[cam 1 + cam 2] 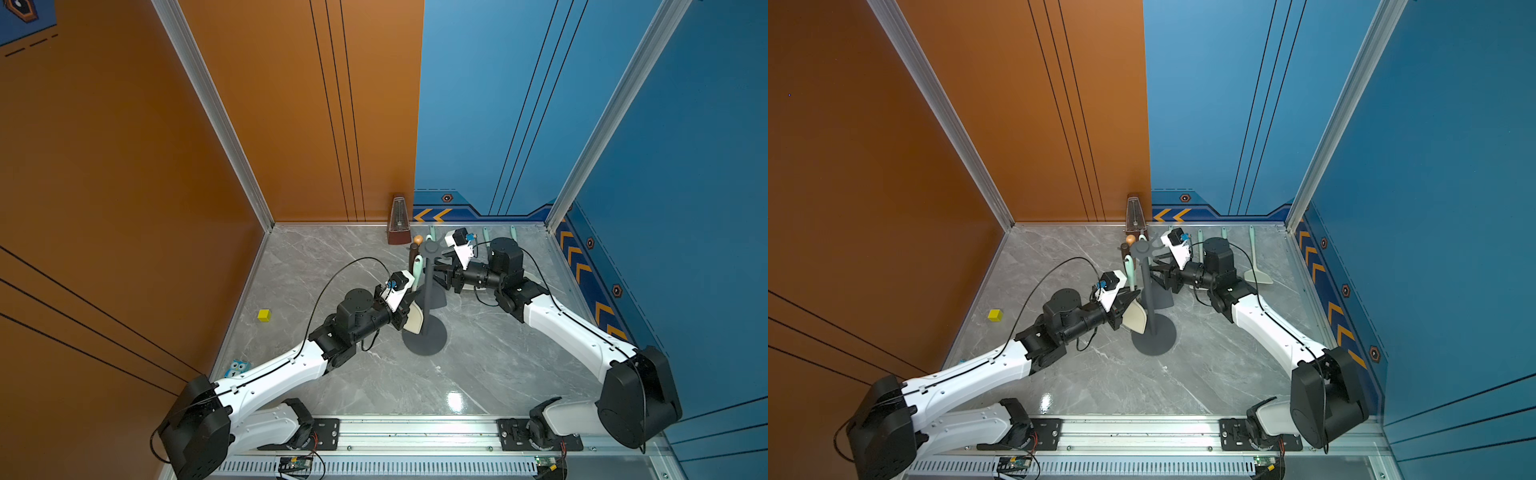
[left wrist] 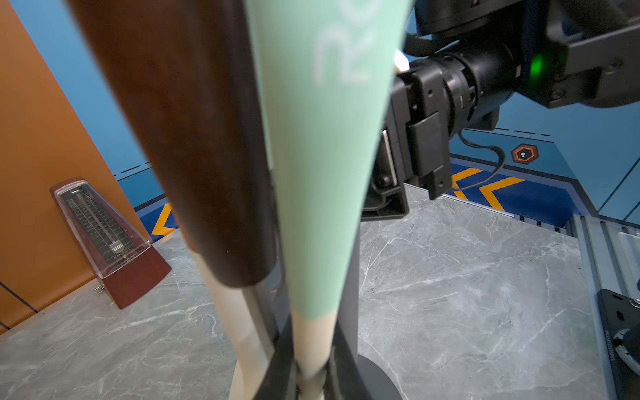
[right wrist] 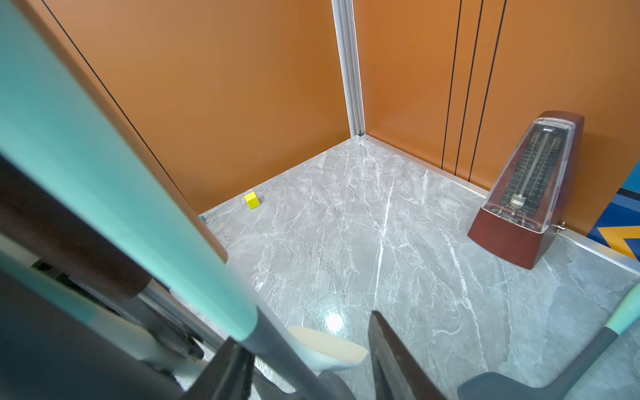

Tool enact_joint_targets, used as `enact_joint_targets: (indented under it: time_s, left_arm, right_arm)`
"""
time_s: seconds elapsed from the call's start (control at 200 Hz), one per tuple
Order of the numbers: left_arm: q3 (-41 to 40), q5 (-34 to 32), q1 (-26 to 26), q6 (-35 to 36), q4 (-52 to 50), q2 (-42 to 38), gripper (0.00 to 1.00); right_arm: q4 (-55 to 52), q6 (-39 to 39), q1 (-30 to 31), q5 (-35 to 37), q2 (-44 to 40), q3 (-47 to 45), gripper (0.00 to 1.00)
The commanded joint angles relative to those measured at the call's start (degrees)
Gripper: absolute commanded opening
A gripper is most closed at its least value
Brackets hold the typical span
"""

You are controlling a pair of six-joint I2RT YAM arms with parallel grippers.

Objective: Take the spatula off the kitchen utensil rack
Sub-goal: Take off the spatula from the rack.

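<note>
The kitchen utensil rack point(image 1: 432, 345) point(image 1: 1158, 343) stands mid-table, with a round base, a slim pole and a hook crown. Several utensils hang from it. The spatula point(image 1: 1162, 297) point(image 3: 273, 343) has a mint handle and a dark grey neck and head, and hangs on the rack's right side. My right gripper point(image 1: 440, 276) point(image 3: 308, 343) is open, and the spatula's neck passes between its fingers point(image 3: 394, 360), close to one of them. My left gripper point(image 1: 409, 305) point(image 2: 313, 377) is shut on the cream neck of a mint-handled, cream-headed utensil point(image 1: 413, 322) hanging on the rack's left side.
A brown-handled utensil point(image 2: 194, 138) hangs beside the cream one. A metronome point(image 1: 398, 222) stands at the back wall. A yellow cube point(image 1: 264, 315) and a small owl figure point(image 1: 237, 368) lie at the left. More mint utensils point(image 1: 1258, 274) lie at the back right by the right arm.
</note>
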Motion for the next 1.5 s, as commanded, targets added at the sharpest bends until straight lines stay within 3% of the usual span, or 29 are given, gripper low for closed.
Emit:
enact_joint_targets:
  time_s: [0.0,0.56,0.806,1.161,1.286,1.496]
  left_arm:
    - [2.64,0.98,-0.40,-1.26,4.28,-0.10,0.10]
    - [2.09,0.77,-0.66,-1.27,4.32,-0.23,0.10]
    - [1.62,0.43,-0.76,-1.30,4.29,-1.06,0.10]
    - [0.89,0.06,-0.81,-1.11,4.29,-1.75,0.10]
    - [0.89,0.18,-0.79,-0.99,4.32,-1.59,0.10]
    - [0.67,0.00,-0.75,-0.68,4.28,-1.56,0.10]
  right_arm:
    - [4.53,0.26,-0.46,-0.92,1.08,2.44,0.46]
    - [0.77,-3.03,-0.92,3.09,-1.31,3.00,0.07]
    - [-1.54,-4.71,-1.09,7.34,-2.72,3.15,0.01]
    - [-6.10,-5.29,-5.46,8.42,-6.89,1.22,0.00]
    - [-11.06,-5.51,-8.19,6.65,-8.78,1.85,0.00]
    - [-28.68,-9.61,-14.34,0.80,-10.96,6.64,0.00]
